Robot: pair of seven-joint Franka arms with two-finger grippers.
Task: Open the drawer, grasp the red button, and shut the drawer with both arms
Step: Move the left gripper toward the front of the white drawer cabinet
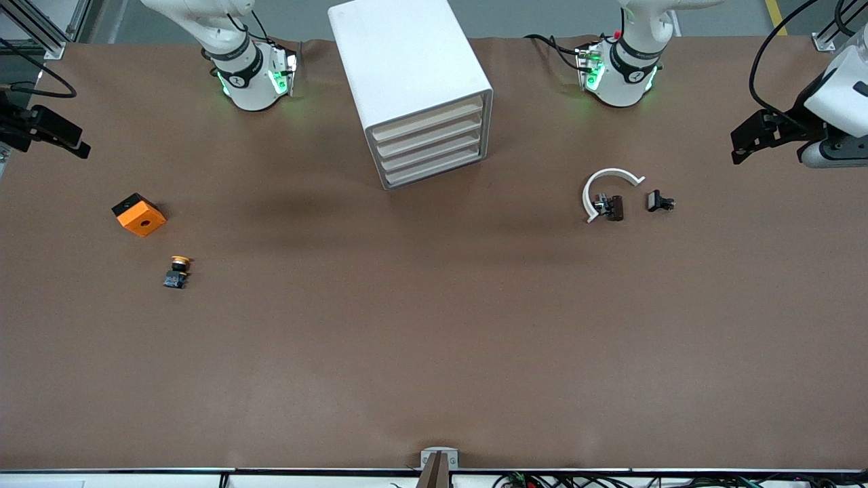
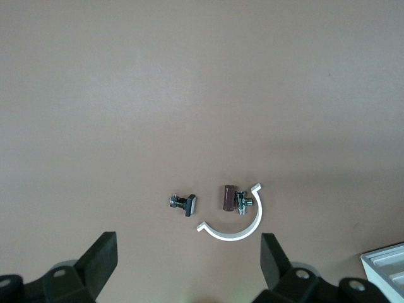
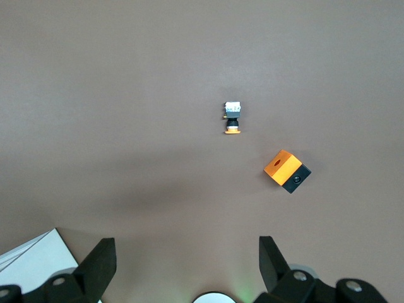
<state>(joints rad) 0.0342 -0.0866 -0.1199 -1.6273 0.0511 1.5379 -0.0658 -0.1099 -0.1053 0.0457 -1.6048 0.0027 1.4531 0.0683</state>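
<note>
All four beige-fronted drawers (image 1: 434, 150) of the white box cabinet (image 1: 407, 64) sit flush; red-capped button not visible. Left gripper (image 2: 187, 259) hangs over the brown counter (image 1: 434, 339) at the left arm's end, fingers wide apart, holding nothing. Right gripper (image 3: 186, 259) likewise at the right arm's end. Both arms wait.

Nothing legible anywhere: no text, label, brand or number readable on the cabinet (image 1: 413, 88), the orange cube (image 1: 139, 215) or the small parts on the table (image 1: 434, 339).
</note>
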